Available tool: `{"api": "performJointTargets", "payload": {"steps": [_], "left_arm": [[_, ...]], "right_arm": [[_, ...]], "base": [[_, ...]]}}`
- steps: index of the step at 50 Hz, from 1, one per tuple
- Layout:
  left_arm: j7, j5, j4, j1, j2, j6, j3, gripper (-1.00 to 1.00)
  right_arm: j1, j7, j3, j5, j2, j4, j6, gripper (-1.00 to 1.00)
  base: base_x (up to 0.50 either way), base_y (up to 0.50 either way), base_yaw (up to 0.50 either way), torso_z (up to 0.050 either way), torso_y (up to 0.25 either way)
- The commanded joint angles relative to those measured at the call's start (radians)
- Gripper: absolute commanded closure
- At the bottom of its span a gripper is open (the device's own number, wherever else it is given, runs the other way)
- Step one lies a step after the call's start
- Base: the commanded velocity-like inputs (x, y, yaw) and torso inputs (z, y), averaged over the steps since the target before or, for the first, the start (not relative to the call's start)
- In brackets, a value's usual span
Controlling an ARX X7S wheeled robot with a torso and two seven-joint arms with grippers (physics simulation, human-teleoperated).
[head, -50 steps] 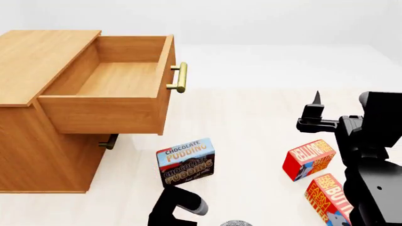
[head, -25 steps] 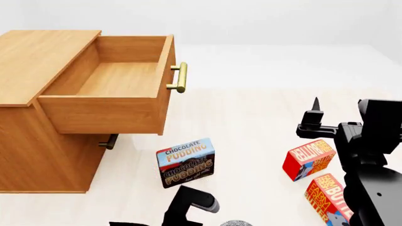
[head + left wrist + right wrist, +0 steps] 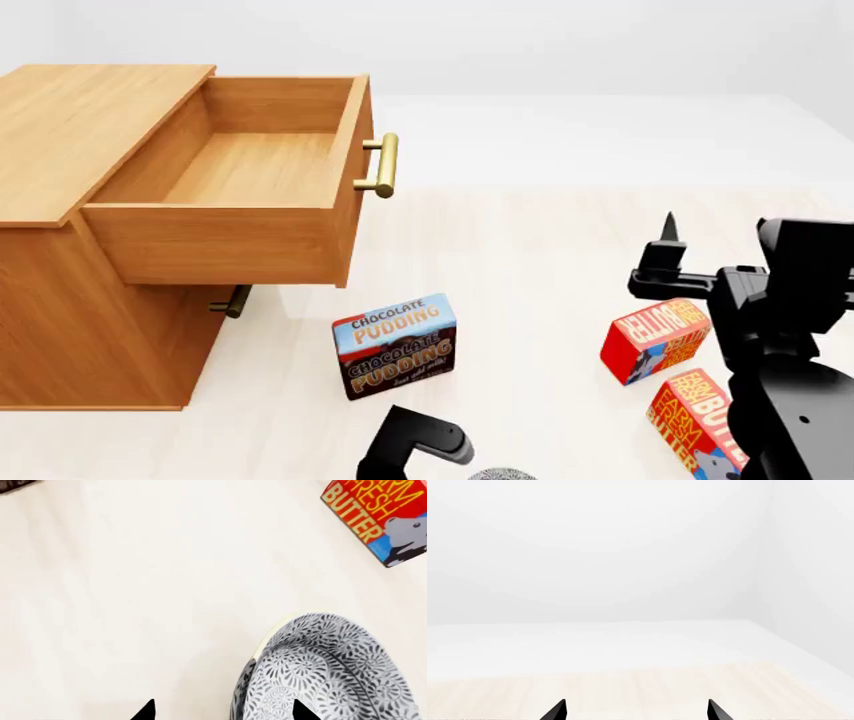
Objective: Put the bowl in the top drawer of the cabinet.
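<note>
The small round white bowl with grey-blue speckled pattern [image 3: 327, 672] is seen on the pale floor, its rim between the spread fingertips of the left gripper [image 3: 220, 711], which grasps nothing. The light-brown wooden top drawer [image 3: 234, 190] of the boxy cabinet [image 3: 80, 300] is pulled out. The right gripper [image 3: 635, 710] is held open and empty.
</note>
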Motion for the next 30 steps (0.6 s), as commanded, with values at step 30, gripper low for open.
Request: {"api": "performJointTargets", "payload": {"steps": [30], "left_arm": [[-0.143,-0.312,0.276,0.038,-0.040,0.036,-0.216,1.00]], "right_arm": [[-0.072,-0.009,0.013,0.046,0.000,-0.081,0.012,-1.00]], "base": [[0.00,0.00,0.00,0.000,0.000]]}}
